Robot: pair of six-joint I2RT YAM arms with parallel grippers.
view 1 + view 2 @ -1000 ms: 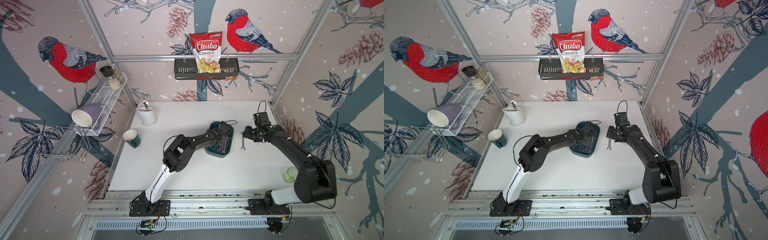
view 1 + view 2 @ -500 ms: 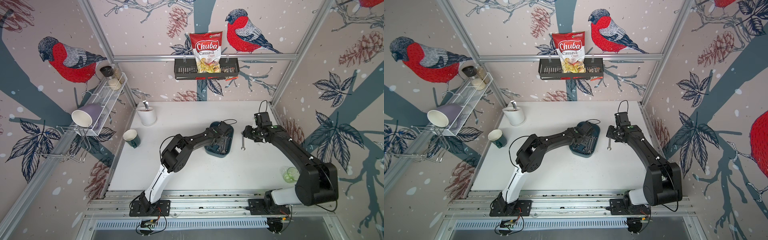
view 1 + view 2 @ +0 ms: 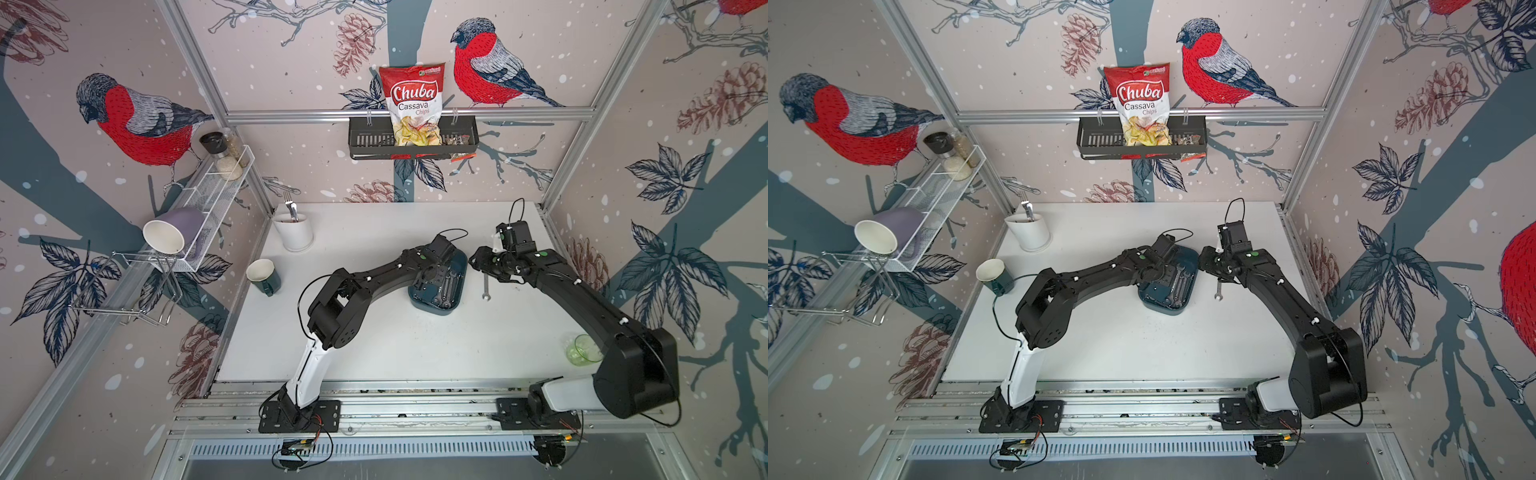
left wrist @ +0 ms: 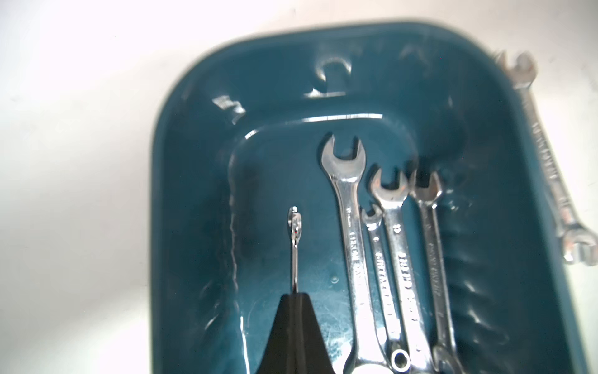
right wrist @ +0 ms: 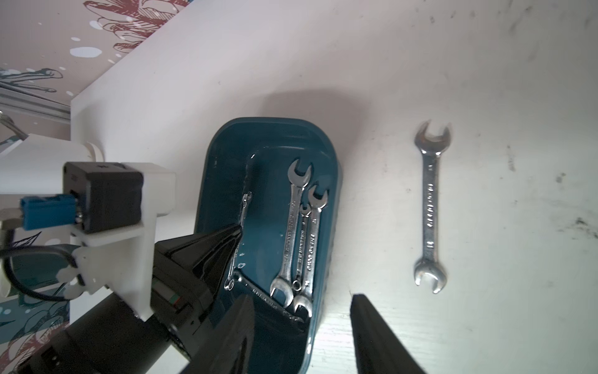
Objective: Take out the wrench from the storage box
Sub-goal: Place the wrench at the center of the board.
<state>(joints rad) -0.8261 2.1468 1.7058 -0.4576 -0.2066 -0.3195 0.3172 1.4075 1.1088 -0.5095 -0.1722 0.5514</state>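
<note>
While the left gripper (image 4: 294, 299) reaches down into the shallow dark teal plastic storage box (image 4: 194, 168) with rounded corners, its two black fingers are pressed together on a slim silver metal wrench (image 4: 295, 246). This wrench stands on edge between them and points along the length of the storage box. It is inside the storage box, on the side away from the right arm. Whether its ends are clear of the floor cannot be told.

Beside it, several larger silver metal wrenches (image 4: 351, 246) lie flat and close together on the floor of the storage box, with their open heads pointing the same way.

In both top views the storage box stands near the middle of the white table (image 3: 415, 345), and the wrist of the left arm covers its far end.

The right gripper (image 5: 301, 298) hovers just beside the storage box on its right side. Its black fingers are moderately parted and nothing is between them.

A double open-ended silver wrench (image 5: 432, 207) lies flat on the table just right of the storage box. It runs parallel to the long side and does not touch it.
</note>
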